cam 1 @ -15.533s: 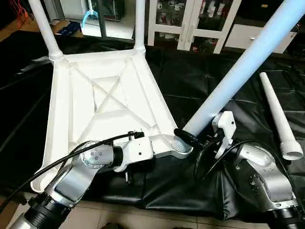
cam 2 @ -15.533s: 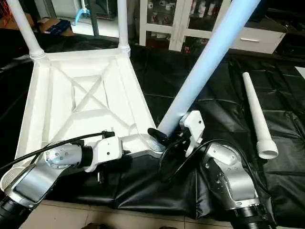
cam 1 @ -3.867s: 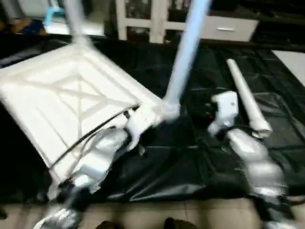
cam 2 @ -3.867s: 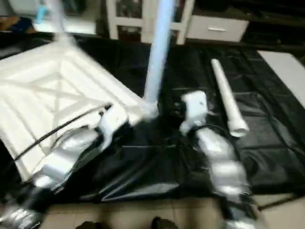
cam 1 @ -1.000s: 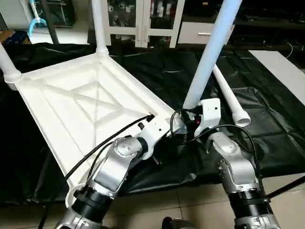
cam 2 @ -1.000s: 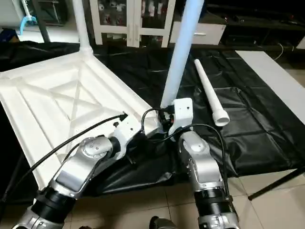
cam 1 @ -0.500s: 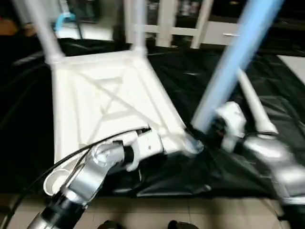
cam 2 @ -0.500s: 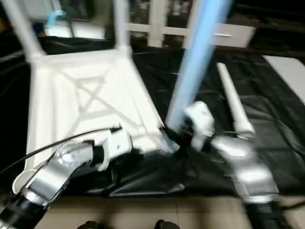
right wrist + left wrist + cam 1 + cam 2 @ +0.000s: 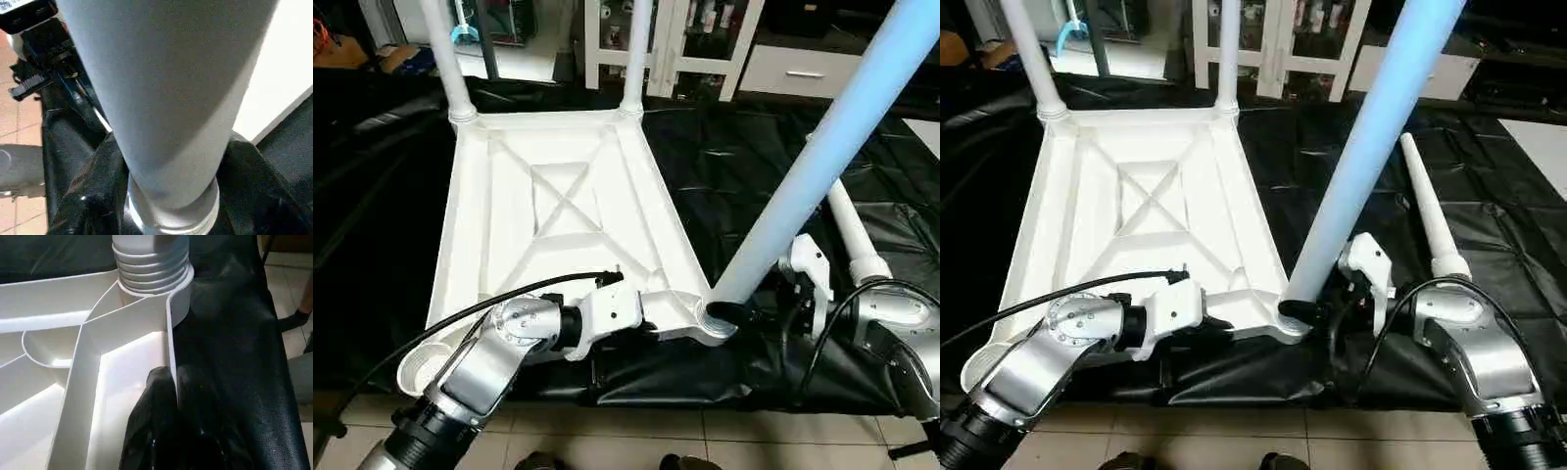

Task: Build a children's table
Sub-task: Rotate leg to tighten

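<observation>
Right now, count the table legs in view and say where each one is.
4: two upright in the far corner sockets, one slanting from the near right socket, one lying loose on the black sheet.

We are reaching both silver forearms forward and inward from the near edge. Our left gripper (image 9: 172, 396) is pinching shut on the rim of the top (image 9: 489, 235) beside the near corner socket, one black finger on each side of the wall (the wrist is lying almost level). Our right gripper (image 9: 1317, 311) is wrapping its black fingers (image 9: 93, 196) around the base of the slanting leg (image 9: 1371, 147), wrist turned inward.
</observation>
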